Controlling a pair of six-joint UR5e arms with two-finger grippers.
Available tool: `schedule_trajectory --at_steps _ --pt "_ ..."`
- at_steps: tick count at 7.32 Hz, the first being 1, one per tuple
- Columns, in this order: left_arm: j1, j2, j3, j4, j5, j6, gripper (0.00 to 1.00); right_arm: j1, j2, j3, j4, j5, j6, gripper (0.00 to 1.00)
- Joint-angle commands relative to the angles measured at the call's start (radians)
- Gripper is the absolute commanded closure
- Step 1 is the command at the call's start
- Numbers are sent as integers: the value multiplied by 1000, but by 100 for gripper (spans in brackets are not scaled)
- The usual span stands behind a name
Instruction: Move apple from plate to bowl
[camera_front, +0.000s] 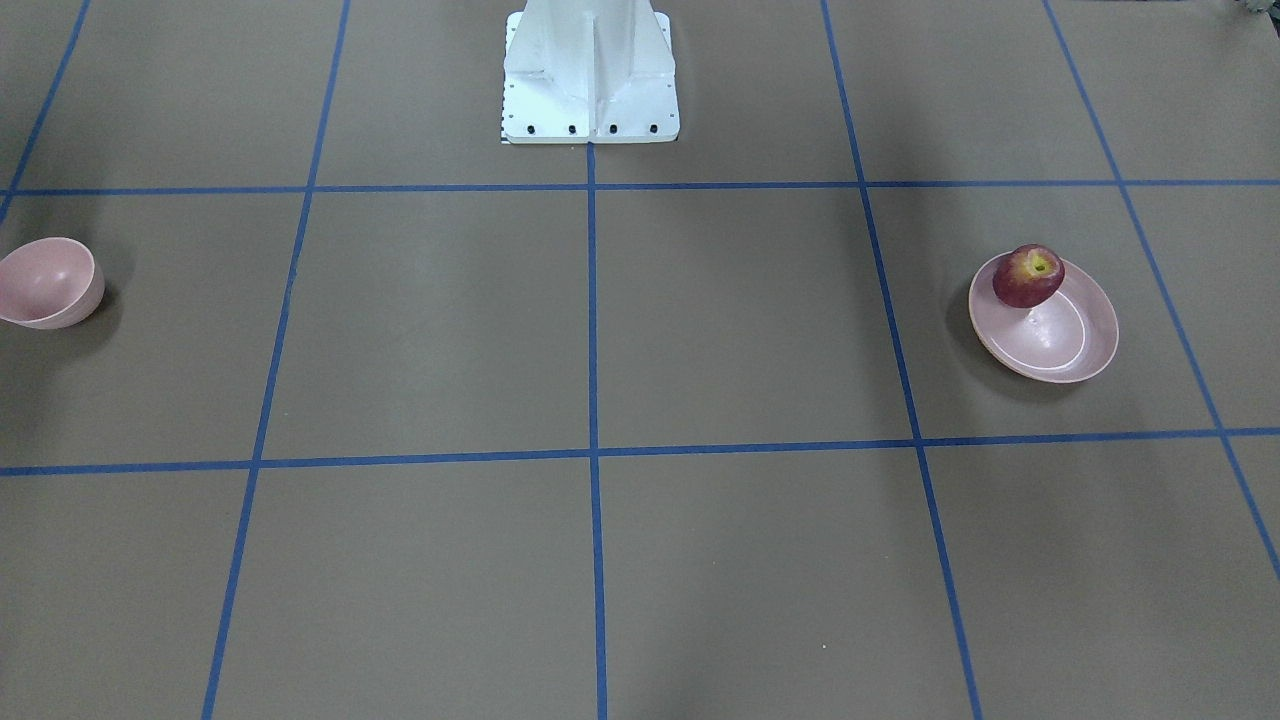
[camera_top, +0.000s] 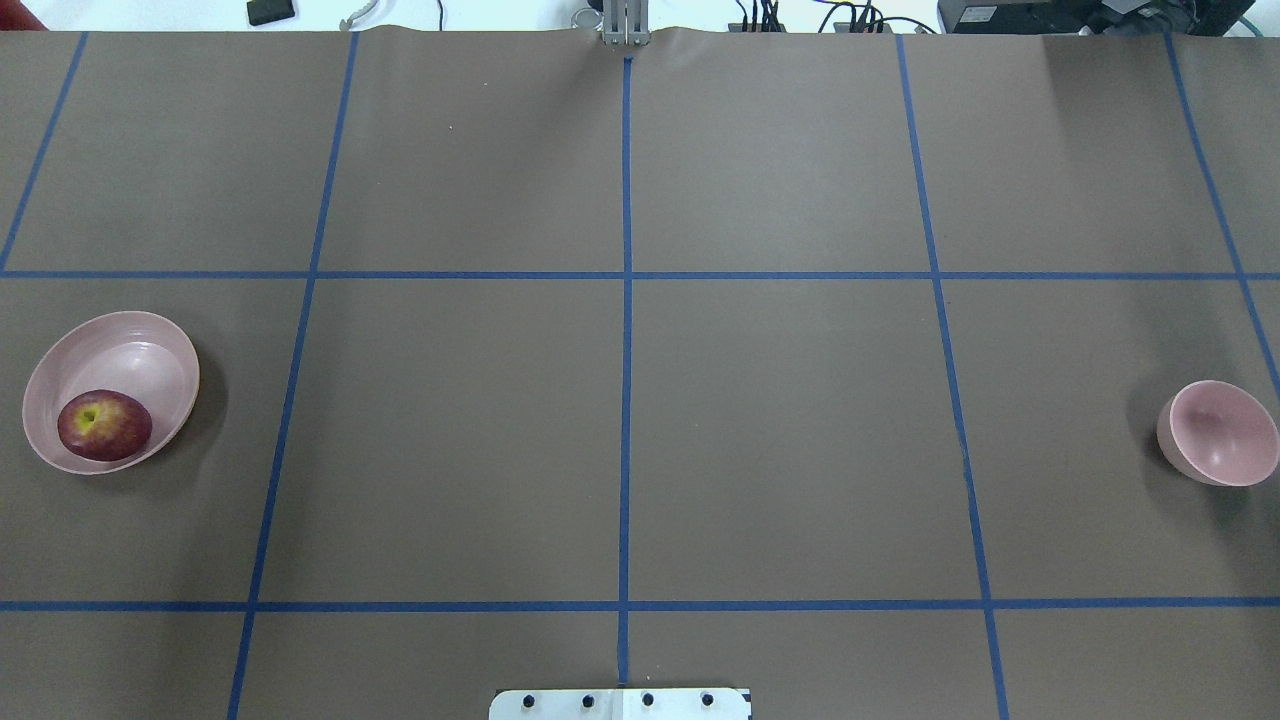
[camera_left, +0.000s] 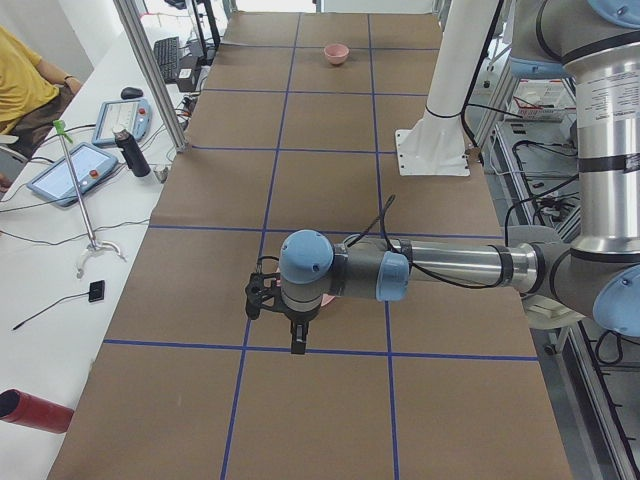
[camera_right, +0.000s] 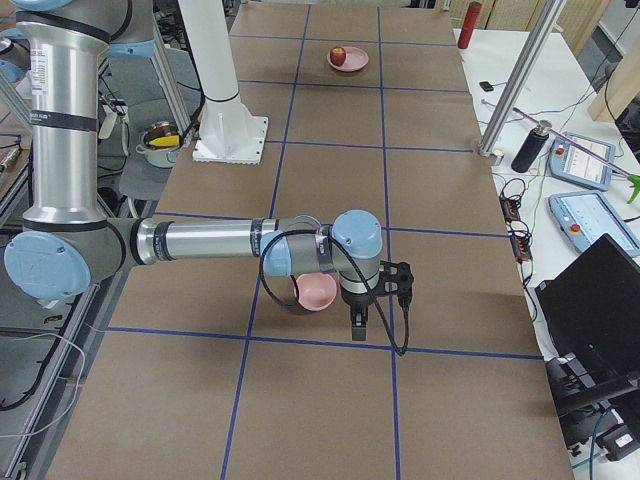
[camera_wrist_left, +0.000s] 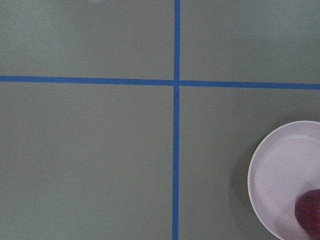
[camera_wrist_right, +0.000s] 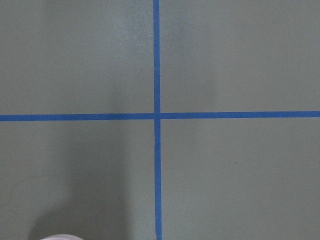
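1. Apple: sat on plate, at its robot-side edge; stem hollow faced up; round, no clear long axis.
2. Bowl: stood well apart.
3. Left gripper, right gripper: opening could not be told.

1. Brown table cover w/ blue tape grid; fills most views.
2. Exterior left view, upper-left edge: person in yellow shirt, partly cut off.
3. Same view, left side: pendant, 2nd pendant above it, black bottle upright btwn them.
4. Lower-left corner: red cylinder, standing upright.
5. Exterior right view, lower right: open black laptop.
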Motion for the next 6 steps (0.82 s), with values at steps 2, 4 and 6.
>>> schedule_trajectory --at_steps 2,4,6 --pt "0 -6 -16 0 -1 3 2 -4 0 0 0 18 0 0" --pt "1 -16 -29 -2 -1 5 2 -20 0 2 0 49 -2 0" --pt "-2 -11 -38 -6 -17 8 2 -73 -11 2 64 63 17 0"
